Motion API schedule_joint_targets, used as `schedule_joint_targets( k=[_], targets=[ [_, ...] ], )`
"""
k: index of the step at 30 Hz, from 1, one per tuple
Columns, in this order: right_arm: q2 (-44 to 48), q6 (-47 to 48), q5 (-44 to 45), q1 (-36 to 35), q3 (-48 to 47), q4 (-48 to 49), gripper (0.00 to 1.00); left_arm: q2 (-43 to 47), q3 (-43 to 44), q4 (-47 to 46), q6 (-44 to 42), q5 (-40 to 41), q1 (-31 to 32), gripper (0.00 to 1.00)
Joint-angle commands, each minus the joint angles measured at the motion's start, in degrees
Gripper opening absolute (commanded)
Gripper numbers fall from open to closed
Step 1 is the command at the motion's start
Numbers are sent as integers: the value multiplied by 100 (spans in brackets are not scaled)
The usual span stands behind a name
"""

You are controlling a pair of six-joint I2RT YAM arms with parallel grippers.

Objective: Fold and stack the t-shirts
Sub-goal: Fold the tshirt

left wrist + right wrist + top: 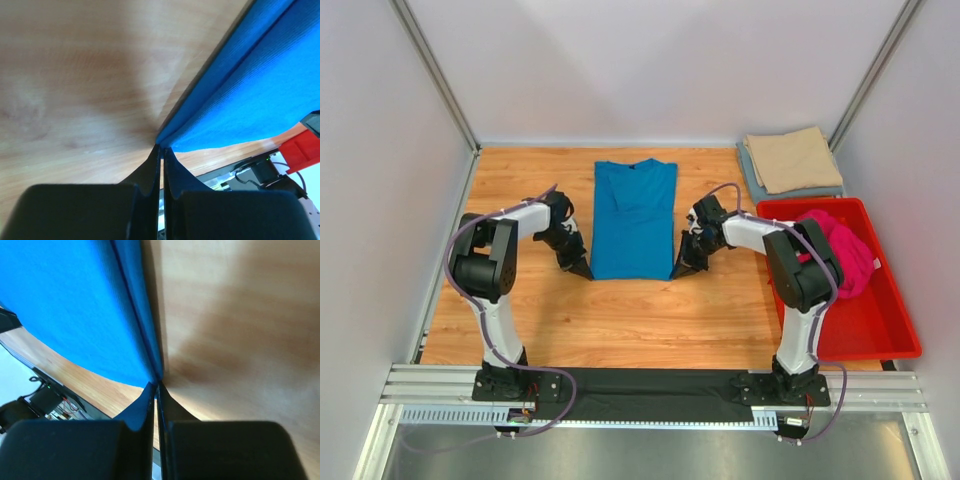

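The bright blue t-shirt [633,220] lies on the wooden table [620,320], folded lengthwise into a narrow strip. My left gripper [584,270] is at its near left corner, jaws shut on the hem. In the left wrist view the gripper [161,150] pinches the blue cloth [250,90]. My right gripper [680,270] is at the near right corner, also shut on the hem. In the right wrist view the gripper [156,386] pinches the blue cloth [75,305]. The tan beige t-shirt [790,158] lies folded on the grey-blue one [751,178] at the back right. The magenta pink t-shirt [845,252] lies crumpled in the bin.
A red plastic bin [870,325] stands at the right edge of the table, close to my right arm. White walls close in the table on the left, back and right. A metal rail [640,385] runs along the near edge.
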State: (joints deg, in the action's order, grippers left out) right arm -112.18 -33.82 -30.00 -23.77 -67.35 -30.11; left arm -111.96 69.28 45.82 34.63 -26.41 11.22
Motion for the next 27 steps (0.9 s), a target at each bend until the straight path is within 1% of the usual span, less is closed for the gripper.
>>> schedule_joint_targets(
  k=[1,3,5,8,11,14,15,18,21,25,26,27],
  targets=[
    [406,-1,196,-14,573,136,0,332,-414,172,70,496,38,0],
    [704,-36,47,-22,976,321,0,542,-721,155,61,471,38,0],
    [890,-45,38,-22,1197,313,0,710,-1089,6,96,235,73,0],
    [1408,-54,55,-31,1566,260,0,1140,-1468,-21,166,67,204,0],
    [1909,-72,108,-92,1751,94,0,1738,-1819,14,341,-135,293,0],
    [2393,-89,213,-198,1743,-239,0,2597,-2031,242,544,-162,301,0],
    [2524,-89,249,-233,1743,-328,0,2757,-2067,330,588,-136,301,0],
    [2999,-133,381,-312,1594,-732,0,3327,-2050,638,755,-75,301,0],
    [3395,-133,521,-374,1313,-1084,0,3663,-1874,823,913,-66,301,0],
    [3466,-37,706,-374,743,-1383,0,3752,-1339,1041,1037,57,301,0],
    [3423,16,810,-383,593,-1523,0,3726,-1033,1130,1028,179,301,0],
    [3283,51,855,-374,261,-1585,0,3630,-874,1209,1019,267,301,0]
  ],
)
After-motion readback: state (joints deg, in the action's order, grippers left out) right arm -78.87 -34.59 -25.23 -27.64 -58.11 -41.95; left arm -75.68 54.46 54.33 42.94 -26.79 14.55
